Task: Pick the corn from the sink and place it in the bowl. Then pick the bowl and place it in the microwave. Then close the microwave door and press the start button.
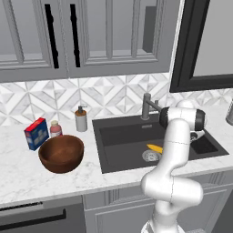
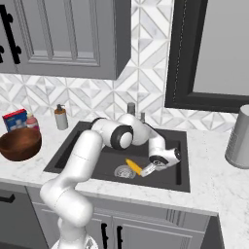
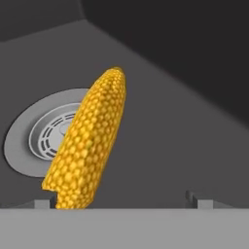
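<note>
Corn lies in the sink right by the drain, gripper at its end, fingers spread wide, nothing pinched.

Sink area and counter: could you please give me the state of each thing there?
Corn: lying in the sink beside the drain, not lifted.
Sink: dry, faucet off.
Bowl: upright on the counter, empty.
Tool: low over the corn, open.
Cabinet doors: closed.
</note>
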Controlling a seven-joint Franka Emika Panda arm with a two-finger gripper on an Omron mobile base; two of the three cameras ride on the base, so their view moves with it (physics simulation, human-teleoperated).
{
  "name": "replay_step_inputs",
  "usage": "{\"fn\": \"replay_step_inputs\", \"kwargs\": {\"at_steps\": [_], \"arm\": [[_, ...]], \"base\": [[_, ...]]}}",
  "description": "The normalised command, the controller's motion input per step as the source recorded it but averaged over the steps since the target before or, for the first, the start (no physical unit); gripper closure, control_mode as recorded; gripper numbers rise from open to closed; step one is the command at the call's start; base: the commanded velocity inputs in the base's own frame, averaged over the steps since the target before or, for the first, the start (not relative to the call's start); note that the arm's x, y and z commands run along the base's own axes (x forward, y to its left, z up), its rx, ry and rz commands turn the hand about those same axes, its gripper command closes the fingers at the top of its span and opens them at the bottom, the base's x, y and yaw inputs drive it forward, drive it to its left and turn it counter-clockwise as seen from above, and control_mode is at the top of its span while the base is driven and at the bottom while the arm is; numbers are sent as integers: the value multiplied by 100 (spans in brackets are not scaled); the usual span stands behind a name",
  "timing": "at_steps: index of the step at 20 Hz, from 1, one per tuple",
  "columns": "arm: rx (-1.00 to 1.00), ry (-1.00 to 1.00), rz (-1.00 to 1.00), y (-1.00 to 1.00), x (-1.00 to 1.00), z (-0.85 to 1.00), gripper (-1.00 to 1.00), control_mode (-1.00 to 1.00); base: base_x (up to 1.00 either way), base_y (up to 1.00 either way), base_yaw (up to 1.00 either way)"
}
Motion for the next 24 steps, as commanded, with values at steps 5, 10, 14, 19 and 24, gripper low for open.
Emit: {"fn": "replay_step_inputs", "kwargs": {"at_steps": [5, 10, 14, 19, 24], "arm": [[-2, 2, 1, 23, 12, -4, -100, -100], [0, 1, 2, 28, -2, 11, -100, -100], [0, 9, 1, 41, 4, -6, -100, -100], [-4, 16, 1, 22, 40, -71, -100, -100], [-6, 10, 3, 1, 45, -78, -100, -100]], "base": [[0, 0, 0], [0, 0, 0], [0, 0, 0], [0, 0, 0], [0, 0, 0]]}}
